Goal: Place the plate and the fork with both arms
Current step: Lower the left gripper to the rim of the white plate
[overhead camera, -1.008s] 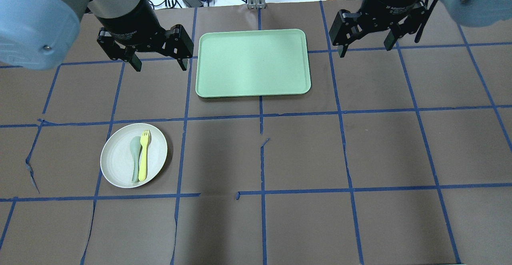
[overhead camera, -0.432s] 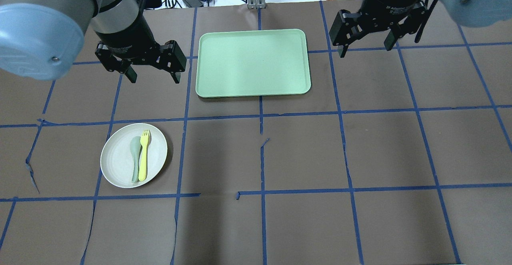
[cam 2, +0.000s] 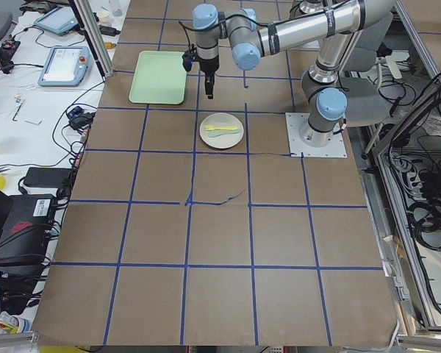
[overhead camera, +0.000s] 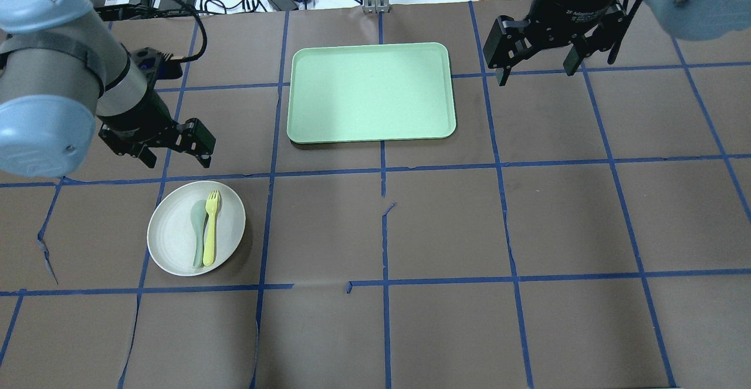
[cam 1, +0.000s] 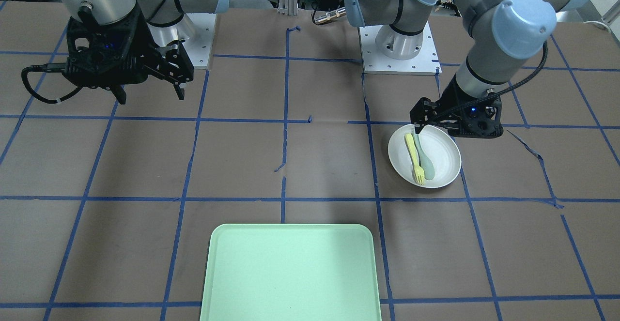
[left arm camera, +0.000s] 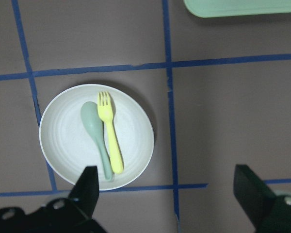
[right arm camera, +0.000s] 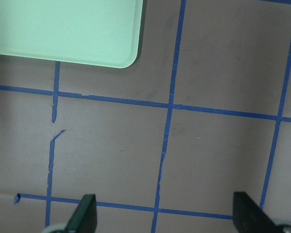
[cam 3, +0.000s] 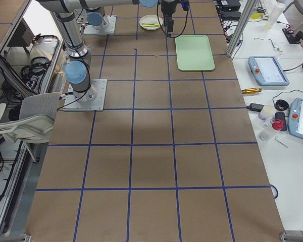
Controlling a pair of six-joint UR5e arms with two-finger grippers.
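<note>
The white plate [overhead camera: 170, 233] lies on the near-left part of the table and holds the pale-yellow fork [overhead camera: 210, 227] next to a grey-green spoon [overhead camera: 198, 232]. My left gripper [overhead camera: 178, 161] hovers open and empty just past the plate's far rim. In the left wrist view the plate [left arm camera: 63, 141] and fork [left arm camera: 110, 136] lie ahead and left of the open fingers [left arm camera: 87, 189]. In the front-facing view the left gripper [cam 1: 436, 128] hangs over the plate's [cam 1: 445, 159] robot-side rim. My right gripper [overhead camera: 535, 74] is open and empty, high at the far right.
A large light-green tray [overhead camera: 371, 91] lies at the far middle of the table; it also shows in the front-facing view [cam 1: 290, 272], and its corner shows in the right wrist view [right arm camera: 63, 29]. Blue tape lines grid the brown table cover. Cables and devices lie beyond the far edge.
My left arm has swung from beside the tray toward the near left and now hovers by the plate's far rim, still open. The right arm, plate and fork have not moved.
</note>
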